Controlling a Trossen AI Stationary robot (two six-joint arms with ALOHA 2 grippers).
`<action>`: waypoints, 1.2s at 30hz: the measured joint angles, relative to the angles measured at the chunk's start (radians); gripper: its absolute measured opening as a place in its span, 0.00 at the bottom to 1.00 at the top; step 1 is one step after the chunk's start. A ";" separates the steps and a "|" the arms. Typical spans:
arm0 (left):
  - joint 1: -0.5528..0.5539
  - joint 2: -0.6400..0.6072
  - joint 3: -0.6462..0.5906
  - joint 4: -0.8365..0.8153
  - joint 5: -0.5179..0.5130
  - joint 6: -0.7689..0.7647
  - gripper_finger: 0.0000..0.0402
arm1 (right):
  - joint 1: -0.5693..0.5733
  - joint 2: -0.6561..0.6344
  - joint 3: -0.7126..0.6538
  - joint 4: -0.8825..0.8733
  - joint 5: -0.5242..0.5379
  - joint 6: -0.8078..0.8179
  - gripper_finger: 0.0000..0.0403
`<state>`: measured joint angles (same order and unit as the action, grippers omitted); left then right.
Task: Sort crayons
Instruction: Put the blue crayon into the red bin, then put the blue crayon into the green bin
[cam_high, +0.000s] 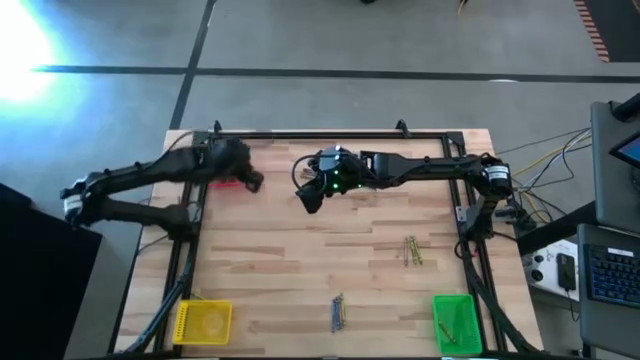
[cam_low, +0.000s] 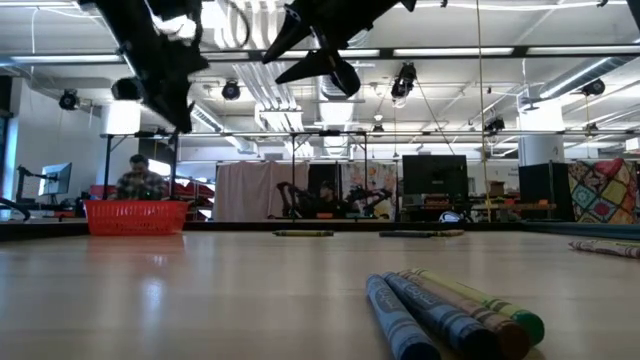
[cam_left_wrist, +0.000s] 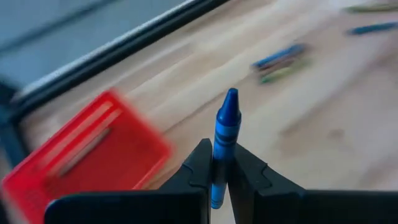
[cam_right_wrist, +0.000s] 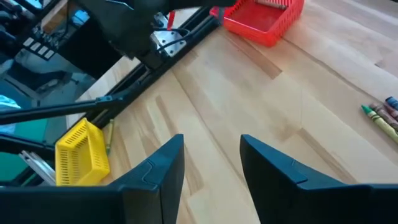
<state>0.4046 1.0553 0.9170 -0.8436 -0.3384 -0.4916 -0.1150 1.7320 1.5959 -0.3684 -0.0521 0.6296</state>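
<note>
One blue crayon (cam_left_wrist: 226, 134) stands pinched between the left fingers (cam_left_wrist: 200, 165), its tip pointing out past them, with the red bin (cam_left_wrist: 84, 152) just beside and below on the wooden surface (cam_high: 300, 270). Right fingers (cam_right_wrist: 163, 163) stand apart with nothing between them. More crayons (cam_high: 412, 250) lie well beyond both, near the green bin (cam_high: 455, 320) and yellow bin (cam_high: 203, 321).
</note>
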 joint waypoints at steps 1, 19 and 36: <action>0.058 0.010 0.000 -0.008 0.025 0.002 0.02 | 0.002 0.000 0.000 -0.001 0.000 0.000 0.36; 0.449 0.281 -0.001 -0.036 0.148 0.098 0.43 | 0.017 -0.020 0.000 -0.158 0.007 -0.014 0.34; 0.198 -0.019 -0.001 -0.023 0.195 0.068 0.41 | -0.324 -0.014 -0.251 -0.404 0.135 -0.277 0.34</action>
<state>0.6030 1.0361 0.9157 -0.8663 -0.1432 -0.4239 -0.4389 1.7180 1.3453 -0.7720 0.0826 0.3528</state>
